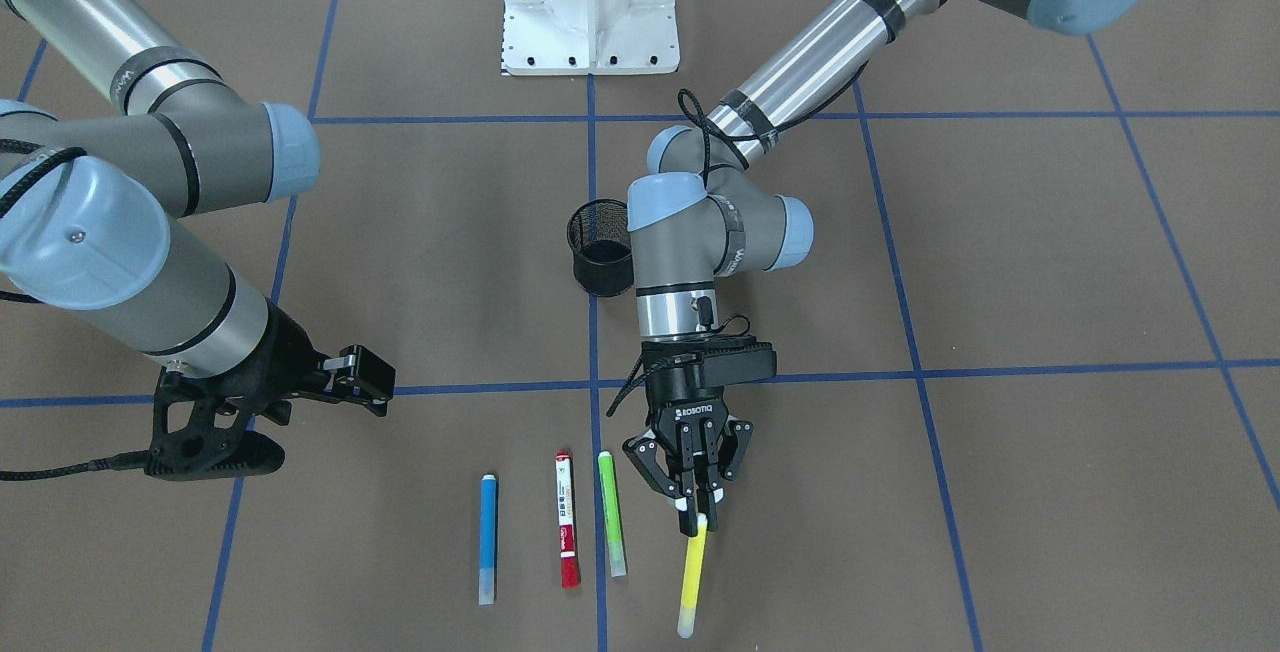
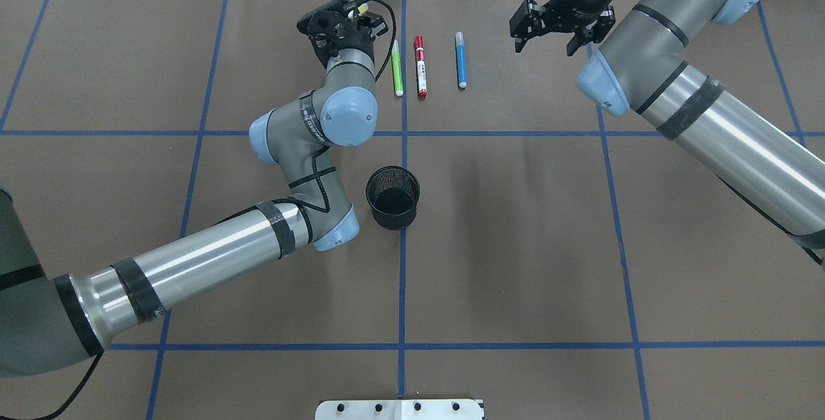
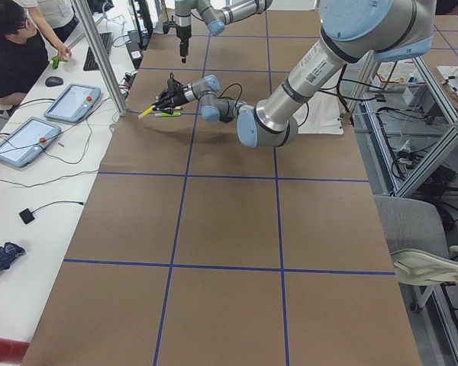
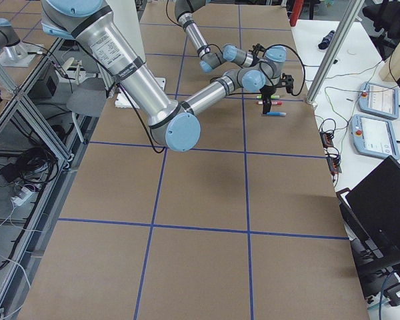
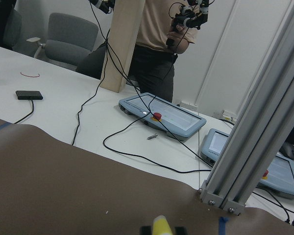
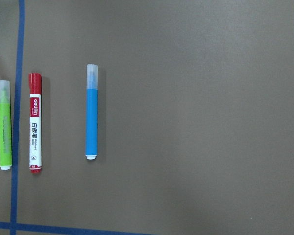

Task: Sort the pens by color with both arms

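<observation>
Front-facing view: white "ROBOTIQ" lettering marks the black left claw [image 1: 697, 517]. Its two fingers are pinched on one end of the slim yellow plastic pen [image 1: 692, 572], which slants out over the matte brown paper-covered surface [image 1: 1000, 232] taped with blue grid lines. Beside it lie the slim green pen [image 1: 611, 514], the white-barrelled marker with red ends [image 1: 566, 519] and the slim blue pen [image 1: 487, 539], parallel and apart. The round black mesh cup [image 1: 600, 250] stands upright nearer the robot's base.

Overhead view: the black right claw [image 2: 544, 48] is spread wide and holds nothing, near the blue pen.

Left-end view: the yellow pen tilts out of the left claw, just beside the green one. Right-end view: the pens are too small to read.

Left wrist view: the yellow pen's end shows at the bottom edge between dark fingertips. Beyond the brown sheet lie grey touch pendants [image 5: 161, 116] with red buttons.

Right wrist view: the marker's red label reads "deli", with Chinese characters down the white barrel. The green and blue pens have translucent caps, and a tape line runs between the green pen and the marker
</observation>
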### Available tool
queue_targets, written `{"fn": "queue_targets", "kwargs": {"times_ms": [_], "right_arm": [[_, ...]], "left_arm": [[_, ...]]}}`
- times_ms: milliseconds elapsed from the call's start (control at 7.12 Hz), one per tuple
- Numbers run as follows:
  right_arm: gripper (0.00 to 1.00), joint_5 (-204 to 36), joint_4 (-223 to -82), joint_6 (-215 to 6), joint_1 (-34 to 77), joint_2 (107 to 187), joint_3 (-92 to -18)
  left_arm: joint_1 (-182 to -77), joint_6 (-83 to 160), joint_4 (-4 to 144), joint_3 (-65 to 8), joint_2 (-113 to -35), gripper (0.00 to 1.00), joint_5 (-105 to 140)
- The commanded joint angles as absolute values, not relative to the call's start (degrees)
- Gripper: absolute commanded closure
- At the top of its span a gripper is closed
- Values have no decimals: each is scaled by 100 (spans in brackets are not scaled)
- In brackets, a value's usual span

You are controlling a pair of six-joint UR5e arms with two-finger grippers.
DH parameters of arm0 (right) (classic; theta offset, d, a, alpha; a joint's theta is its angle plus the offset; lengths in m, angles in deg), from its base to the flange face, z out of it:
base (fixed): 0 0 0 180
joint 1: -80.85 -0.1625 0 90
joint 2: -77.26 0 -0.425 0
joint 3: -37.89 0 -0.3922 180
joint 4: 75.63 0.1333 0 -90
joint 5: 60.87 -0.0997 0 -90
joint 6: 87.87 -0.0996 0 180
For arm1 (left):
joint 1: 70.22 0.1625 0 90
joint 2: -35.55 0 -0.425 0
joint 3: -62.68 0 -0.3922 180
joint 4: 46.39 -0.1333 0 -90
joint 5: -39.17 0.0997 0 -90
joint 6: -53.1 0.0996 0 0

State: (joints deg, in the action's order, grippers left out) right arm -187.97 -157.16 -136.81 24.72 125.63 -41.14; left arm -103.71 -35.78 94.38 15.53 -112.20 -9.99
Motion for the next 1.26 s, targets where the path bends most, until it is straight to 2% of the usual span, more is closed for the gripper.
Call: {"fn": "queue_targets", "kwargs": {"times_ms": [0, 281, 983, 1124], "right_arm": [[0, -18796, -15719, -13647, 2469, 12568, -4104], [0, -18787, -15719, -13638, 2478, 12568, -4104], [0, -18770, -15702, -13595, 2478, 12630, -4104], [0, -18770, -15702, -13594, 2478, 12630, -4095]], "left_arm": [[-10344, -3935, 9459, 1687, -11307, 100, -891], [-10213, -4076, 9459, 1942, -11395, 100, -725], [-10151, -4419, 9459, 2022, -11413, 100, -583], [-10142, -4428, 9450, 2022, -11448, 65, -609]]}}
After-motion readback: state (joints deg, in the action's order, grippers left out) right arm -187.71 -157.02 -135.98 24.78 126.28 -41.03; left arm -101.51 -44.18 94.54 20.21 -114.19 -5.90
